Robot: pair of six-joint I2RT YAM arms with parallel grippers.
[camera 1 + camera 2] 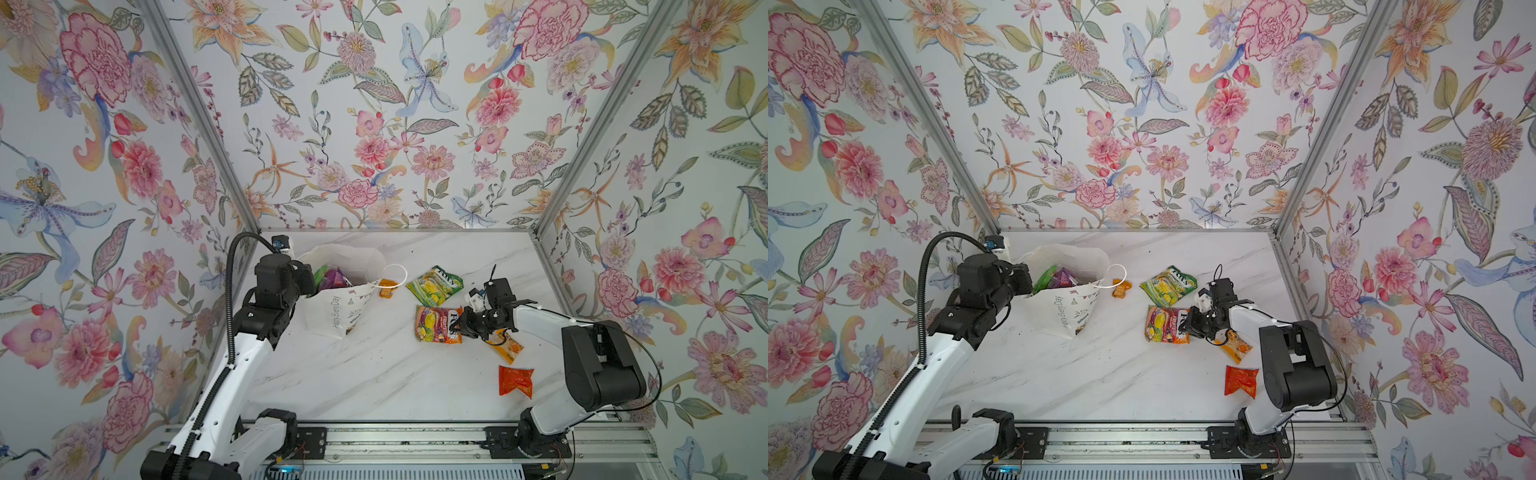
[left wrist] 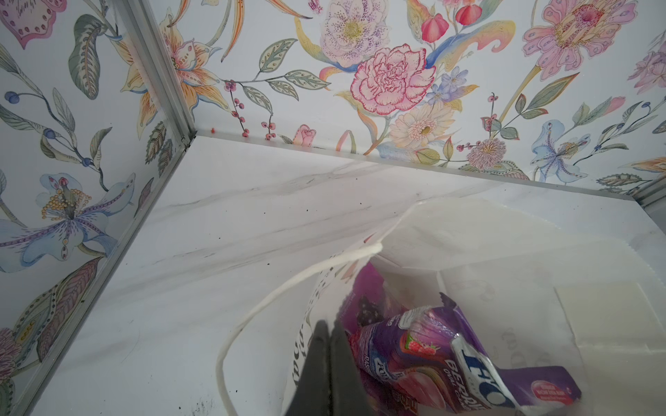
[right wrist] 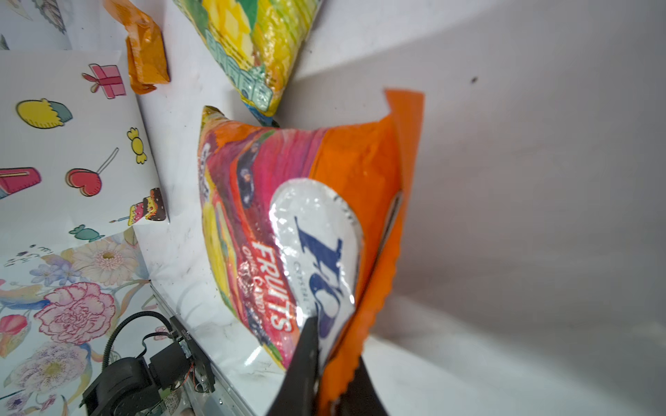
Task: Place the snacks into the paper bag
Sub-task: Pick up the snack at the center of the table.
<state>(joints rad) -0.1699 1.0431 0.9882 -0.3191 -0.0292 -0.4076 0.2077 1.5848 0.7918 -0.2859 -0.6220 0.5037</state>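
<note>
The white paper bag stands at the back left, mouth open, with purple packets and a green one inside. My left gripper is shut on the bag's rim. My right gripper is closing on the serrated end of the orange FOX'S Fruits packet, which lies on the table. A yellow-green packet lies just behind it. A small orange sachet lies beside the bag's cord handle.
A yellow-orange sachet lies partly under my right arm, and a red-orange sachet sits nearer the front right. Floral walls close in the marble table on three sides. An aluminium rail runs along the front.
</note>
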